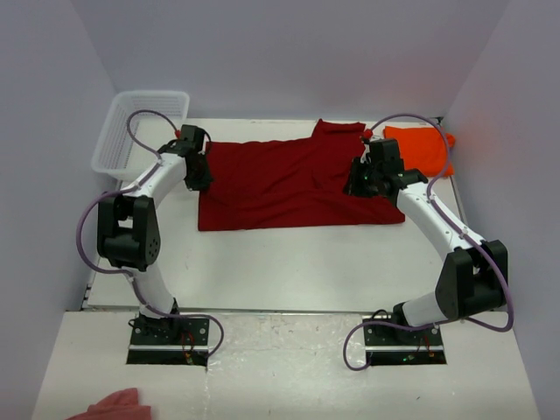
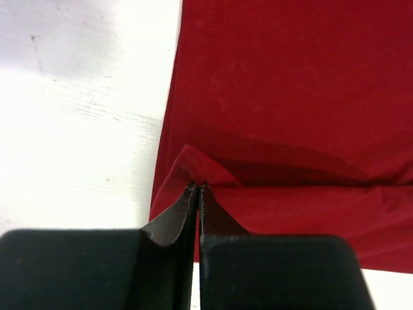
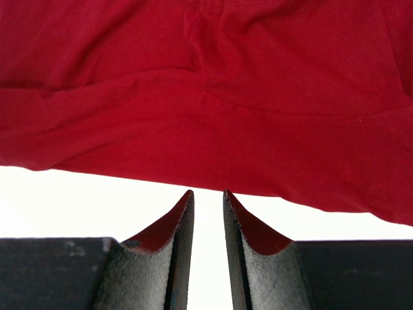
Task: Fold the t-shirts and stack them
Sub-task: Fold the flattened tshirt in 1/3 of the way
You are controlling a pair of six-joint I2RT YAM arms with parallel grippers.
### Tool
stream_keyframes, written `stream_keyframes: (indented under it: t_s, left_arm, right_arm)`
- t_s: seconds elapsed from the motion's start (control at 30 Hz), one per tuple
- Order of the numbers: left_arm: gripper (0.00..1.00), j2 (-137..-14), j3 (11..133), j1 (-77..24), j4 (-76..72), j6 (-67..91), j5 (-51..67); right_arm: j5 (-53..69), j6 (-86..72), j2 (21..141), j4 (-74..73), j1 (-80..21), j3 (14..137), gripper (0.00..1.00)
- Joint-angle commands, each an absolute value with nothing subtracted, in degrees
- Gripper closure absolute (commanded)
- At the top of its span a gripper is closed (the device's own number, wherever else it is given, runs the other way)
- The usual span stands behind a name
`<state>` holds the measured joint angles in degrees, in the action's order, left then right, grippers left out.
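Observation:
The dark crimson red t-shirt (image 1: 289,184) lies spread across the middle of the table, one sleeve folded up at the back. The orange t-shirt (image 1: 420,146) lies folded at the back right, beside the red one. My left gripper (image 1: 201,178) is at the red shirt's left edge. In the left wrist view it (image 2: 197,186) is shut, pinching a small raised fold of the red cloth (image 2: 290,97). My right gripper (image 1: 361,184) is over the shirt's right part. In the right wrist view it (image 3: 208,192) is narrowly open and empty, its tips just short of the red hem (image 3: 213,97).
A white mesh basket (image 1: 140,131) stands at the back left corner. A pale pink cloth scrap (image 1: 118,405) lies on the near ledge at the bottom left. White walls close in the table on three sides.

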<state>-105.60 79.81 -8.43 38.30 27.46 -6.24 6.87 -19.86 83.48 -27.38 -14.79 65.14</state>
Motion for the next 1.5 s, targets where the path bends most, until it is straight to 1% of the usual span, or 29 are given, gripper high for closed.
stream_keyframes:
  t_s: [0.0, 0.27, 0.5, 0.53, 0.57, 0.6, 0.67, 0.73, 0.77, 0.8, 0.83, 0.9, 0.93, 0.97, 1.0, 1.03, 1.07, 1.1, 1.17, 1.2, 1.3, 1.37, 1.47]
  left_arm:
    - [1.00, -102.3, 81.2, -8.6, 38.2, 28.0, -7.6]
    - [1.00, -112.0, 87.9, -8.4, 40.3, 28.2, -8.8]
    - [1.00, -116.4, 90.8, -7.7, 40.8, 28.5, -9.8]
    - [0.97, -116.5, 90.9, -7.6, 41.2, 28.6, -10.6]
    - [0.73, -116.5, 90.9, -7.5, 41.8, 28.7, -10.9]
    - [0.63, -115.9, 90.0, -7.5, 42.0, 28.7, -11.1]
    - [0.46, -112.7, 88.7, -7.6, 42.1, 29.7, -11.8]
    - [0.40, -108.9, 85.8, -8.0, 41.7, 31.1, -14.4]
    - [0.34, -104.6, 85.2, -9.6, 42.0, 31.3, -16.9]
    - [0.28, -102.6, 84.0, -10.9, 42.0, 31.3, -20.4]
    - [0.16, -100.6, 83.8, -12.6, 41.9, 30.5, -26.8]
    - [0.15, -97.4, 84.2, -17.4, 43.6, 29.6, -30.3]
    - [0.20, -96.5, 84.2, -18.7, 43.9, 28.9, -29.4]
    - [0.28, -96.4, 83.9, -19.9, 44.0, 28.7, -26.7]
    - [0.40, -96.2, 82.8, -19.8, 43.6, 28.5, -22.3]
    - [0.75, -96.3, 82.0, -19.9, 42.7, 28.4, -14.6]
    - [0.92, -96.6, 80.4, -19.9, 40.2, 28.2, -11.4]
    - [1.00, -96.9, 80.2, -19.9, 39.5, 28.5, -7.9]
    - [1.00, -98.4, 79.1, -19.9, 36.1, 28.3, -3.6]
    - [1.00, -99.3, 79.1, -19.9, 35.3, 28.2, 2.0]
    - [1.00, -103.5, 79.1, -19.9, 32.4, 29.5, 9.9]
    - [1.00, -106.6, 79.7, -19.9, 30.8, 30.1, 11.6]
    - [1.00, -109.9, 80.9, -19.8, 30.8, 30.5, 10.7]
  right_arm:
    - [6.7, -19.9, 83.3, -26.2, -15.0, 65.5, 0.74]
    - [6.4, -20.0, 82.3, -26.8, -15.0, 65.6, 0.74]
    - [4.7, -20.1, 81.7, -27.6, -15.0, 65.6, 0.74]
    - [4.0, -20.3, 81.7, -27.8, -15.0, 65.7, 0.74]
    - [3.2, -20.4, 81.9, -28.1, -15.0, 65.8, 0.73]
    - [1.5, -20.7, 82.0, -28.5, -15.0, 66.1, 0.71]
    - [-1.0, -21.7, 82.4, -29.9, -14.9, 66.4, 0.60]
    - [-6.2, -22.9, 83.1, -30.9, -14.3, 66.9, 0.34]
    - [-7.4, -23.8, 83.6, -32.0, -14.0, 67.0, 0.25]
    - [-8.0, -23.9, 84.5, -32.4, -13.7, 67.2, 0.24]
    - [-8.5, -24.2, 84.9, -32.8, -13.4, 67.2, 0.24]
    - [-9.0, -24.5, 85.8, -33.3, -13.4, 67.2, 0.25]
    - [-9.1, -24.6, 86.2, -33.5, -13.1, 67.3, 0.44]
    - [-9.2, -25.1, 86.5, -34.1, -12.9, 67.6, 0.72]
    - [-9.2, -25.3, 86.7, -34.2, -12.7, 67.5, 0.99]
    - [-9.2, -25.6, 86.8, -34.3, -12.0, 67.2, 1.00]
    - [-9.2, -25.8, 87.0, -34.0, -11.6, 66.9, 1.00]
    - [-9.4, -25.9, 88.0, -34.0, -11.0, 66.9, 1.00]
    - [-9.8, -25.9, 89.3, -35.1, -10.4, 67.6, 1.00]
    - [-9.7, -25.8, 90.2, -35.6, -9.9, 67.9, 1.00]
    - [-8.5, -26.4, 93.3, -36.1, -9.7, 69.0, 1.00]
    - [-7.8, -26.7, 96.1, -36.2, -9.8, 70.0, 1.00]
    - [-5.8, -27.3, 99.7, -36.3, -9.8, 71.9, 1.00]
